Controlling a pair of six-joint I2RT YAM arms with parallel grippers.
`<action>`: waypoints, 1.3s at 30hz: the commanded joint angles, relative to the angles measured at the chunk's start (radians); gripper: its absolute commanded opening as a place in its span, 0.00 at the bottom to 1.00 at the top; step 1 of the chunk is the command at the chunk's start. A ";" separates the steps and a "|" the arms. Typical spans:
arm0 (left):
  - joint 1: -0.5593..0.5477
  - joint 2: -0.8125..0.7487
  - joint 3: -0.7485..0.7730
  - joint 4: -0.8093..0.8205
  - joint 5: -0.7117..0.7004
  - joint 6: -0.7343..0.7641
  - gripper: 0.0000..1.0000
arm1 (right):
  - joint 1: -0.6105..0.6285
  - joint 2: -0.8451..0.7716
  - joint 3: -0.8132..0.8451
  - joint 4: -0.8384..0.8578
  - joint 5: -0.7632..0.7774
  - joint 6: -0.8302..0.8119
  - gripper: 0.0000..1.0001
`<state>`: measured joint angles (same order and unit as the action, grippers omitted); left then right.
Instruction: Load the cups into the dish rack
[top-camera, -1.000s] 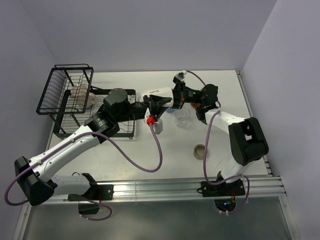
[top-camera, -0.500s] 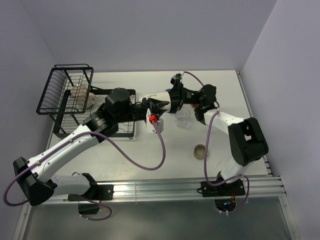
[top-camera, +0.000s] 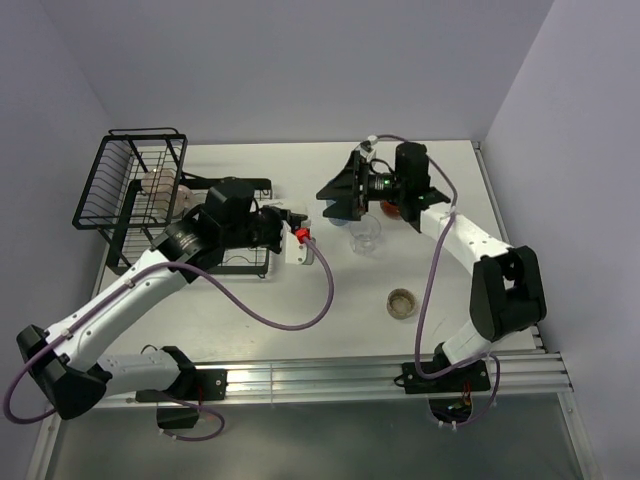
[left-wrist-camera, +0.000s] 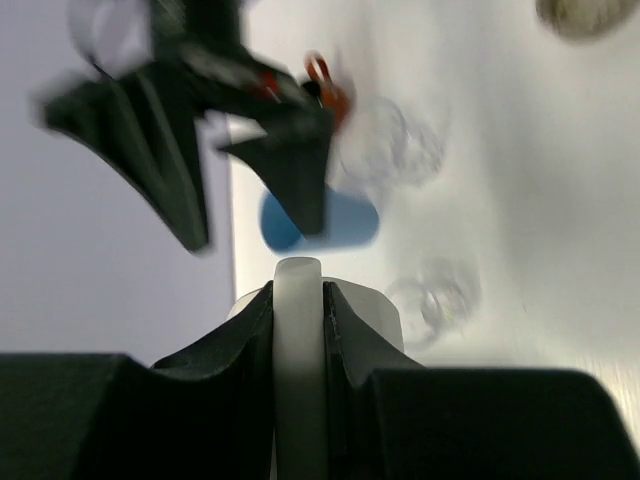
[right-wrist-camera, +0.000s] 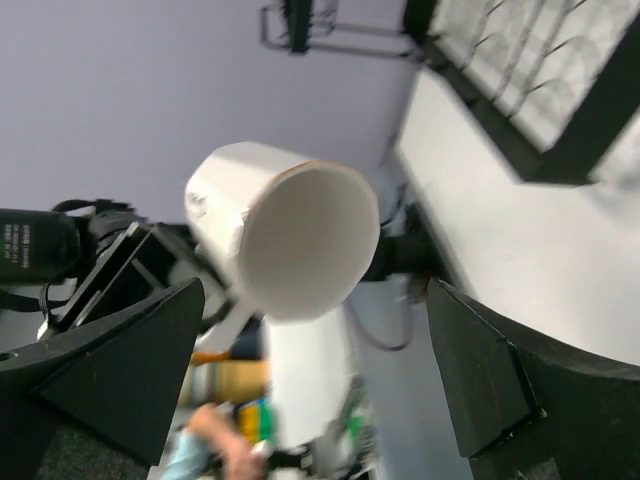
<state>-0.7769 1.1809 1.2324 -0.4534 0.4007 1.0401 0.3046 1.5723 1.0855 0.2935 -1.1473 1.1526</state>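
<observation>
My left gripper (left-wrist-camera: 298, 290) is shut on the handle of the cream mug (left-wrist-camera: 385, 312). It holds the mug in the air beside the black dish rack (top-camera: 120, 180). In the right wrist view the cream mug (right-wrist-camera: 285, 240) faces the camera mouth-first. My right gripper (top-camera: 335, 193) stands open a little to the right of the mug, with nothing between its fingers. A blue tumbler (left-wrist-camera: 325, 222) stands on the table beneath it. A clear glass (top-camera: 366, 235) and a low brownish cup (top-camera: 400, 302) stand on the table. A pinkish mug (top-camera: 160, 190) sits in the rack.
A dark brown-orange cup (top-camera: 392, 210) shows partly behind the right arm. The rack's flat slotted tray (top-camera: 245, 262) lies under the left forearm. The side walls stand close on the left and right of the table.
My right gripper has opened, let go of the cream mug and drawn back to the right. The left gripper keeps the mug and has moved left with it.
</observation>
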 joint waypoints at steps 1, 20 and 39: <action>0.044 0.026 0.053 -0.091 -0.039 0.093 0.00 | -0.018 -0.081 0.132 -0.441 0.106 -0.393 1.00; 0.298 0.468 0.417 -0.659 -0.125 0.357 0.00 | -0.101 -0.139 0.229 -0.620 0.193 -0.553 1.00; 0.493 0.566 0.296 -0.614 -0.253 0.397 0.00 | -0.099 -0.156 0.221 -0.603 0.173 -0.541 1.00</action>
<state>-0.3027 1.7500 1.5299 -1.0977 0.2031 1.4010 0.2070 1.4628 1.2785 -0.3264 -0.9596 0.6224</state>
